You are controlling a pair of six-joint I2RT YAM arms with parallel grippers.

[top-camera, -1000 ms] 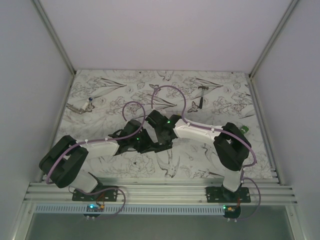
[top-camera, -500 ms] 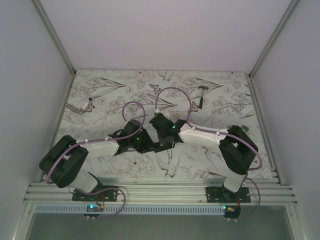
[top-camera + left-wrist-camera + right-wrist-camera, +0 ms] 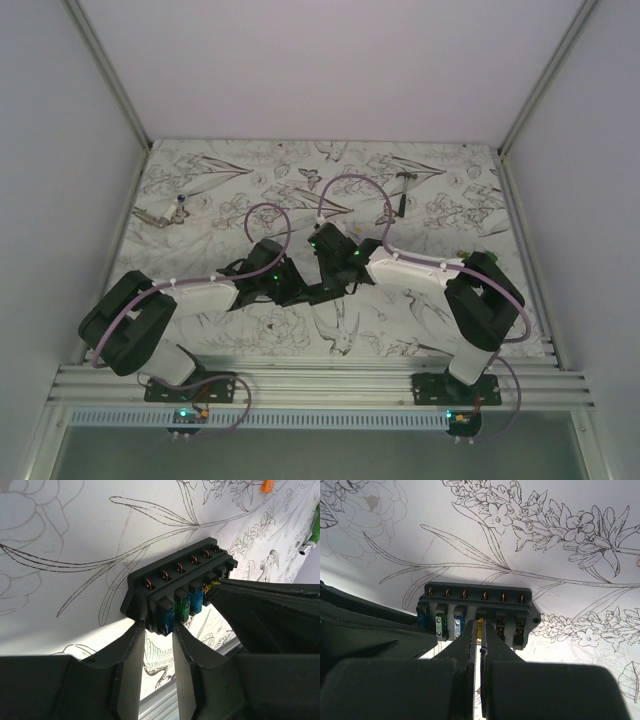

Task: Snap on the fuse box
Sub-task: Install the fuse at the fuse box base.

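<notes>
Mid-table, between the two wrists: fuse box (image 3: 476,600), black, oblong, with a row of six copper terminals along its far edge and slots on its near face; blue, green and blue fuses sit in the left slots. Whether it rests on the sheet or hangs just above it cannot be told. Right gripper (image 3: 479,632): fingers drawn almost together, only a slit between them, pinching the yellow fuse (image 3: 479,626) seated in a middle slot. Left gripper (image 3: 156,628): fingers narrowly apart, clamped on one end of the box, a blue fuse showing in the gap; in this view the right gripper's dark fingers reach in from the right to the yellow fuse. Flower-printed sheet (image 3: 250,170): covers the table under both arms. Small hammer (image 3: 401,197): far right, well apart from the box. Green object (image 3: 484,258): right edge, beside the right arm's elbow. Small metal item (image 3: 165,213): far left, lying alone.
</notes>
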